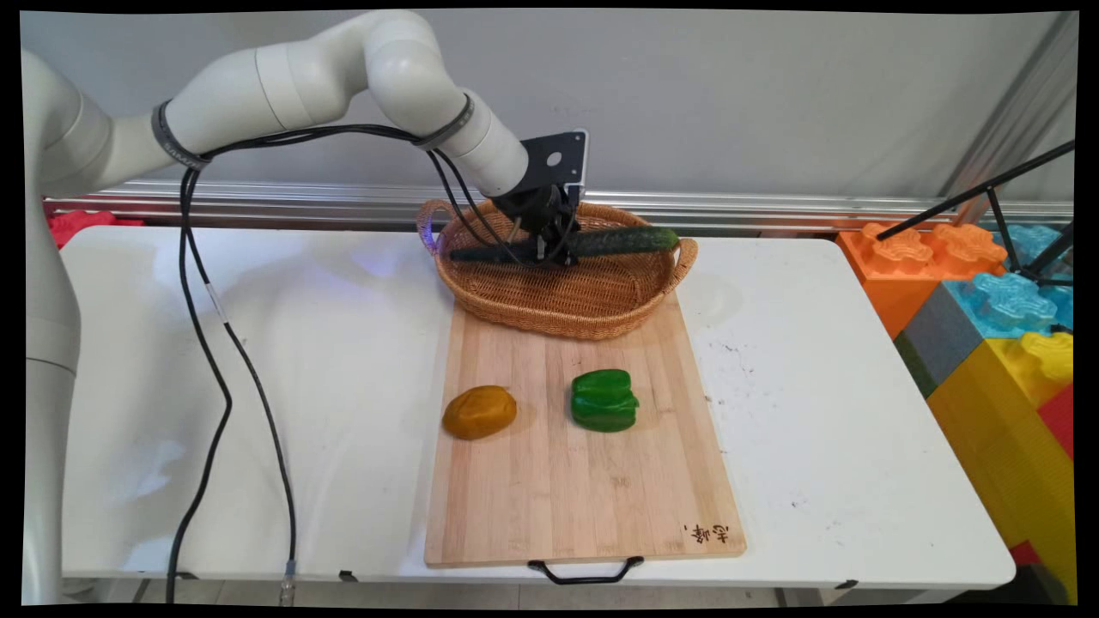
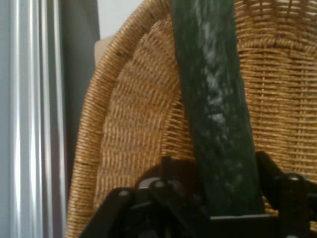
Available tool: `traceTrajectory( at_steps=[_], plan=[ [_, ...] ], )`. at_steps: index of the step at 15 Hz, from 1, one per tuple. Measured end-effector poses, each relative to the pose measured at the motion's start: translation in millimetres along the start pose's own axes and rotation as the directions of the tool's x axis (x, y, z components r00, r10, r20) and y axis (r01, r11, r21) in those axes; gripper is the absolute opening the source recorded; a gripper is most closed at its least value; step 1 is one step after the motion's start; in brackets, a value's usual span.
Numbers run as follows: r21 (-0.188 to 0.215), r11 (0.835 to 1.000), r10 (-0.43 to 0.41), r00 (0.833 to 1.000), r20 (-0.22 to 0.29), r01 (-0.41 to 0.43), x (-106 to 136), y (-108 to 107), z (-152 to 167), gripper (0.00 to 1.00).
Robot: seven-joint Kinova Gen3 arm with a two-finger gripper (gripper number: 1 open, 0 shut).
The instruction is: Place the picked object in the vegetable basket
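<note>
On the white table (image 1: 258,343), from the middle of its near edge back towards the far edge: a bamboo cutting board (image 1: 584,498), black handle hanging over the near edge. Bare tabletop left and right of it, crossed on the left only by hanging black cables (image 1: 206,343).

At the board's far end, partly on it and close to the table's far edge: an oval wicker basket (image 1: 558,309) with a loop handle at each end. Nothing but a cucumber lying in it, as far as can be seen. Just behind it, a metal rail (image 1: 773,206) along the wall, so little room on that side.

Across the basket's far half, end to end: a long dark cucumber (image 1: 627,240), its right tip close by the right handle. Cannot tell whether touching the rim or clear of it.

Around the cucumber's middle: the black gripper (image 1: 549,245), jaws open around it. In the hand view, cucumber (image 2: 213,99) running up between the two fingers (image 2: 173,173), wicker (image 2: 129,124) close behind.

On the board's middle, well apart from the basket: a green bell pepper (image 1: 604,400), and to its left, near the board's left edge, an ochre oval, perhaps a potato (image 1: 479,412). Open board between the two and towards the near edge.
</note>
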Motion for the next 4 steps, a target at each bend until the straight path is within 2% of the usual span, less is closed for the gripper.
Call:
traceTrajectory(
  at_steps=[4],
  plan=[
    [-0.018, 0.999, -0.043, 0.999, -0.007, 0.043, 3.6, 5.6, 0.7, 1.0]
  ],
)
